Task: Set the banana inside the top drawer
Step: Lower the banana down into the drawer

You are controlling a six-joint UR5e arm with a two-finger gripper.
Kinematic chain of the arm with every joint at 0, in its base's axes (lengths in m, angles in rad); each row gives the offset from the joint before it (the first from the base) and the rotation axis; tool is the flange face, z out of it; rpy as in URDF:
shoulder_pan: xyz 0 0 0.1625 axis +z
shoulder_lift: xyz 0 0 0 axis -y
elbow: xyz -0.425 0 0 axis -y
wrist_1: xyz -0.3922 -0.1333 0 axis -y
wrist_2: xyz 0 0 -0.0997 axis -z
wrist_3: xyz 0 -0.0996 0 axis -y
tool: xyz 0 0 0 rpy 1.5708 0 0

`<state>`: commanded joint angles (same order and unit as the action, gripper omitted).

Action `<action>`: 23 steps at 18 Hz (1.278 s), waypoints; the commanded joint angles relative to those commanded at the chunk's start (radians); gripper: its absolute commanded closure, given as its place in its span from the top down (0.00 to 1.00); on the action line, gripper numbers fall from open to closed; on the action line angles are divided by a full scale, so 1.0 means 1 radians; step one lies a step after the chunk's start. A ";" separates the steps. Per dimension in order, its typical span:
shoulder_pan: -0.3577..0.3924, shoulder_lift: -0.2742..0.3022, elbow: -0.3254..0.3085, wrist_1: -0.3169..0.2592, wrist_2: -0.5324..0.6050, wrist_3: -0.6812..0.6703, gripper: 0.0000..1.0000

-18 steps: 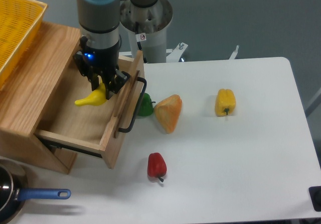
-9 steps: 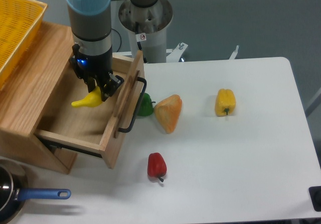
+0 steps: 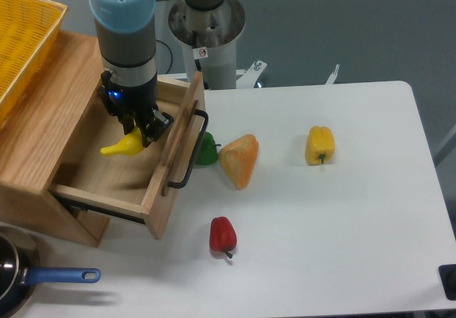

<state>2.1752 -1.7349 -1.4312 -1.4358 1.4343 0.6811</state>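
1. Where the picture begins on the left, a yellow mesh basket [image 3: 25, 43] sits on top of the wooden cabinet [image 3: 43, 129], and a pan with a blue handle [image 3: 60, 276] lies on the table [image 3: 342, 247] below it.
2. The top drawer [image 3: 139, 172] is pulled open, its black bar handle [image 3: 192, 150] facing right.
3. Above the drawer's inside, the gripper [image 3: 135, 129] is clamped on the banana [image 3: 122, 145], which hangs clear of the drawer floor with its tip pointing left.
4. Just right of the handle lie a green pepper [image 3: 206, 149] and an orange wedge-shaped toy [image 3: 239, 160].
5. Nearer the camera is 1 red pepper [image 3: 222, 236].
6. Farther right sits 1 yellow bell pepper [image 3: 320, 145].
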 joint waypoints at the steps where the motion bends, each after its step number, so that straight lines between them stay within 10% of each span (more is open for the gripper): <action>1: -0.003 -0.002 -0.002 0.002 0.000 -0.002 0.40; 23: -0.026 -0.011 -0.025 0.000 0.034 -0.020 0.41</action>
<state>2.1491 -1.7457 -1.4557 -1.4358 1.4680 0.6611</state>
